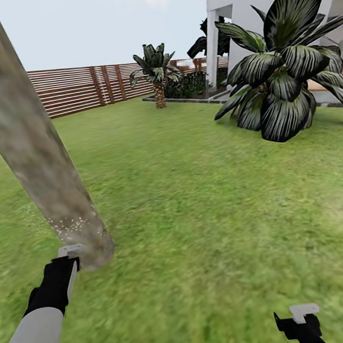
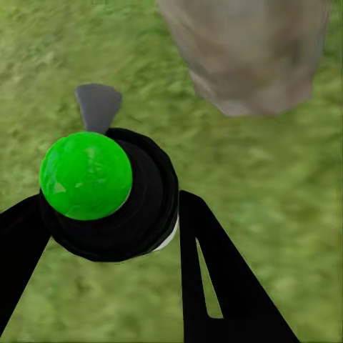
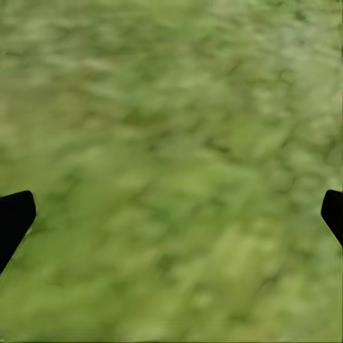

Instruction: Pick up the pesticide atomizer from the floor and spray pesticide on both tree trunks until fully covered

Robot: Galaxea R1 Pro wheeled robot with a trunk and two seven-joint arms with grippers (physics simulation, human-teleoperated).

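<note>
The tree trunk (image 1: 25, 141), thick and mottled grey-beige, leans up from the grass, and pale specks dot its bark just above the base. My left gripper (image 1: 68, 259) hovers right beside that base. In the left wrist view this gripper (image 2: 107, 211) is shut on the pesticide atomizer (image 2: 118, 207), a dark bottle whose round top shows bright green, with a grey nozzle. The trunk's foot (image 2: 250, 57) lies just beyond it. My right gripper (image 1: 299, 319) hangs low over the lawn; its fingertips (image 3: 16, 214) stand wide apart with only grass between them, so it is open.
A large dark striped-leaf plant (image 1: 282, 66) stands at the right before the white house (image 1: 258, 0). A short palm (image 1: 156, 74) and a brown slatted fence (image 1: 81, 88) close the far side. Grass (image 1: 198, 216) spreads across the middle.
</note>
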